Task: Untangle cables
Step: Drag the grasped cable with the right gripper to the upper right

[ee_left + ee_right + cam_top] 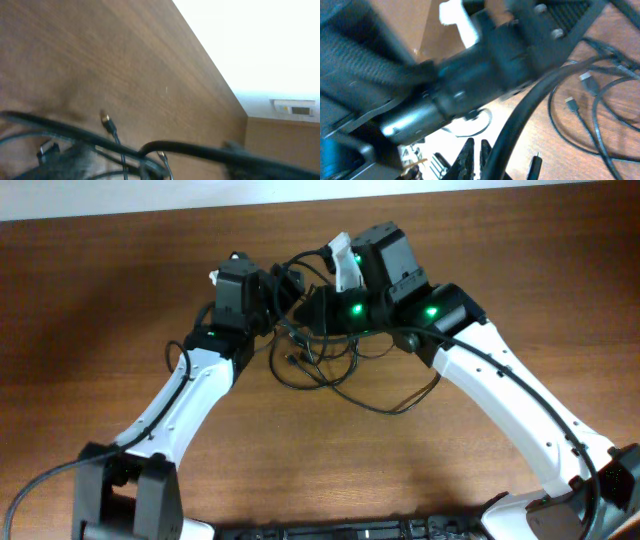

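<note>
Though left tool (278,288), right tool (318,302) grip unclear, only left wrist shows gold plug (105,118).

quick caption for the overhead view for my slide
Left arm and right arm meet above tangled black cables on a wooden table.

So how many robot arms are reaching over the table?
2: the left arm comes from lower left, the right arm from lower right, meeting above the cables.
</note>
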Controlling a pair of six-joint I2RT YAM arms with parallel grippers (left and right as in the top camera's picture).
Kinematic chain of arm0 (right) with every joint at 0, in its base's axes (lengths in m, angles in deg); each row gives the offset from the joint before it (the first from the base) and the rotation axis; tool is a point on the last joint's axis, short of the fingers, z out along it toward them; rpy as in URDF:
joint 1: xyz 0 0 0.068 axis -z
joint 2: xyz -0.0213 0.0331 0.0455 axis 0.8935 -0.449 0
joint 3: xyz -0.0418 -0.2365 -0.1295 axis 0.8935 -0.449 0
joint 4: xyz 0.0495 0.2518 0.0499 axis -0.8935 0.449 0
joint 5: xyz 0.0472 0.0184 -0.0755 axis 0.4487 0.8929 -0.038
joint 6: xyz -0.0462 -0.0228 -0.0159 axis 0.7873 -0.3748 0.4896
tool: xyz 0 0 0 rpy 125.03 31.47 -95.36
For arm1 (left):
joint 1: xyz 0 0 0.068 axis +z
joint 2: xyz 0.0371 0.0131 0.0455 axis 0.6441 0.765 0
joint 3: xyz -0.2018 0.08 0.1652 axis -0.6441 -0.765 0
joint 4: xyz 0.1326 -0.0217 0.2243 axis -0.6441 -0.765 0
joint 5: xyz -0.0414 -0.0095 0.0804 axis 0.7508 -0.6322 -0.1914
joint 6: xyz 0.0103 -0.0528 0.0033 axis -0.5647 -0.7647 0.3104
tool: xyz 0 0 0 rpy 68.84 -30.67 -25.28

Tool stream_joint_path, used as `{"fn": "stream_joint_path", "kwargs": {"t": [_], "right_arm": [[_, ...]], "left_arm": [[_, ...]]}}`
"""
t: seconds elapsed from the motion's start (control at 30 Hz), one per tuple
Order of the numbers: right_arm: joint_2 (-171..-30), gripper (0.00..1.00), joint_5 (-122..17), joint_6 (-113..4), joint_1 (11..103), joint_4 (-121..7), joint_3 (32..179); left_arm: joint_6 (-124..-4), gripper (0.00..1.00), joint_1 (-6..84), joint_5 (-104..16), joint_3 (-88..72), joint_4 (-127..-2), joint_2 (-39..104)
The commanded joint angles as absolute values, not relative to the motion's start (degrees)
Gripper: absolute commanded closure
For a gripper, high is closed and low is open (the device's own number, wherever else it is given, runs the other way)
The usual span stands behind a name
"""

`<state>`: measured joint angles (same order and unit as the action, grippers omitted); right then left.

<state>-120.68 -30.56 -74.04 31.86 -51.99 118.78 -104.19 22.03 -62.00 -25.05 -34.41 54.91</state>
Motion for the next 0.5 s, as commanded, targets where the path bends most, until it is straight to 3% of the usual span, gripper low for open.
{"fn": "stream_joint_path", "kwargs": {"t": [0.0, 0.03, 0.1, 0.27, 0.47], "right_arm": [[-119.65, 0.96, -28.09, -74.25, 30.70, -52.10, 119.06], [-119.65, 0.96, -27.87, -74.17, 30.70, -52.10, 119.06], [-119.30, 0.96, -28.35, -69.66, 31.62, -52.10, 119.06], [-110.67, 0.96, -49.77, -63.46, 50.00, -49.70, 119.17], [-102.03, 0.96, -53.88, -61.60, 76.10, -49.96, 121.55]], "left_arm": [[-104.47, 0.55, 21.33, -64.32, -24.70, -32.29, 61.97], [-104.47, 0.61, 21.33, -64.08, -24.70, -30.32, 64.90], [-103.75, 1.00, 22.36, -68.05, -24.70, -28.01, 67.65], [-99.47, 1.00, 41.42, -69.93, -24.59, -35.87, 64.65], [-99.27, 1.00, 56.09, -66.37, -24.59, -44.60, 60.48]]}}
